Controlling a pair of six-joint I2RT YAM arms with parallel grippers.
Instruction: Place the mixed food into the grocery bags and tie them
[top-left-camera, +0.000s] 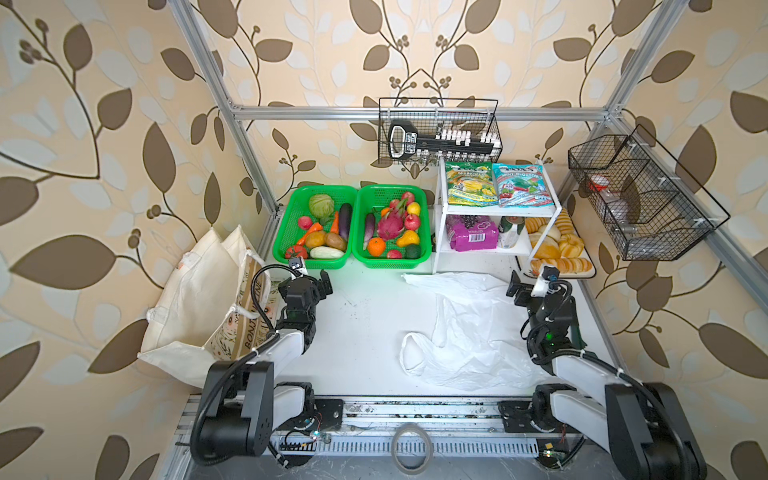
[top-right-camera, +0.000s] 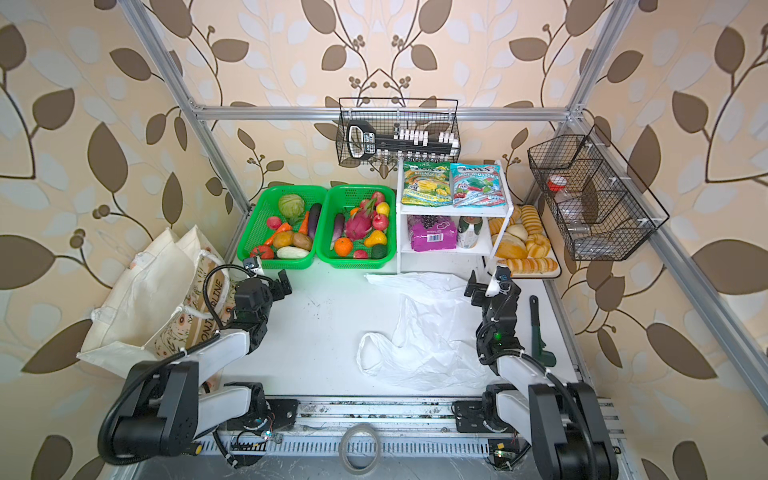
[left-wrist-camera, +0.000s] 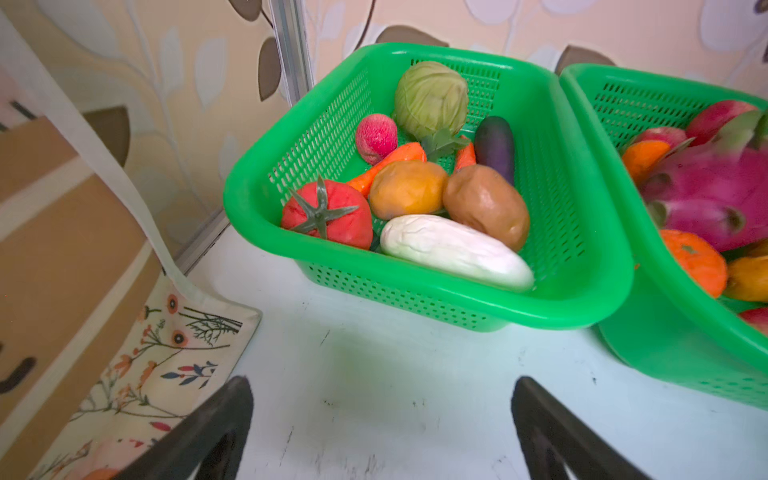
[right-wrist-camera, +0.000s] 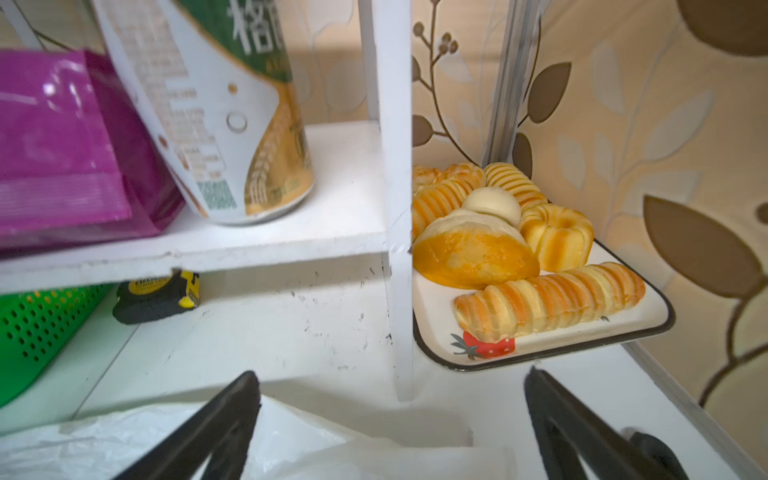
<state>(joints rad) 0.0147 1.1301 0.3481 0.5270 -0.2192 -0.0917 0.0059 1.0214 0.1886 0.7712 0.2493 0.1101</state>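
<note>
Both top views, thin white carrier bag (top-left-camera: 469, 332) crumpled flat, left gripper (top-left-camera: 325, 284) and right gripper (top-left-camera: 512, 286) gaping, empty.

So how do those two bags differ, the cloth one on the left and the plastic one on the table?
The cloth tote stands upright at the left; the plastic bag lies flat and crumpled on the table. The cloth tote is cream, printed with lettering and flowers; the plastic bag is thin, plain, translucent white. Both have loop handles.
</note>
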